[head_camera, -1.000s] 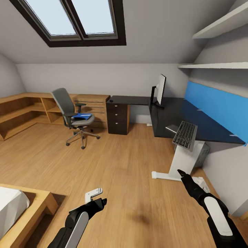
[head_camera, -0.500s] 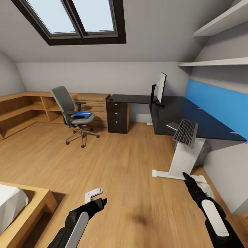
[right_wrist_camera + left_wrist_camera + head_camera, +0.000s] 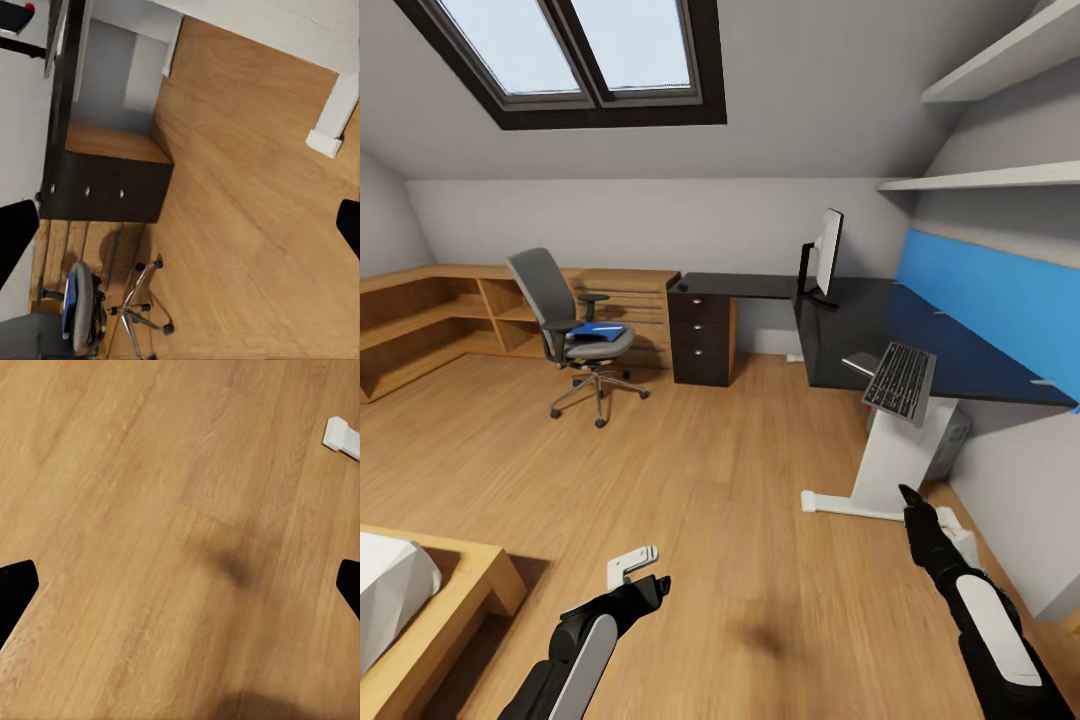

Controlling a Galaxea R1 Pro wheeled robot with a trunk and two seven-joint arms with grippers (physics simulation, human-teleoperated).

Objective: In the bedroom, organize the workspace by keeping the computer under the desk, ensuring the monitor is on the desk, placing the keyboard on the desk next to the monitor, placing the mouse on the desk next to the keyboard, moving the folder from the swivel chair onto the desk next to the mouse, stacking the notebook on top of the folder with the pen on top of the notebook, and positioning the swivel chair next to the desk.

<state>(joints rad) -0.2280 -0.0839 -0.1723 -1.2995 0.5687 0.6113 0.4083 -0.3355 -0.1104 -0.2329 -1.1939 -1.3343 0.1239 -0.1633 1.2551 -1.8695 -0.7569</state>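
Both grippers hang empty above the wood floor: the left gripper (image 3: pixel 632 566) has its dark fingers spread, and the right gripper (image 3: pixel 909 494) shows dark fingertips wide apart in its wrist view. Far ahead of the left one, the swivel chair (image 3: pixel 572 332) carries the folder (image 3: pixel 596 331); what lies on it is too small to tell. Just ahead of the right gripper, the keyboard (image 3: pixel 899 381) overhangs the desk (image 3: pixel 880 325) edge, tilted, with the monitor (image 3: pixel 824 254) farther back.

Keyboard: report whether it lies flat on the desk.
Not flat. The keyboard is tilted, hanging over the front edge of the desk.
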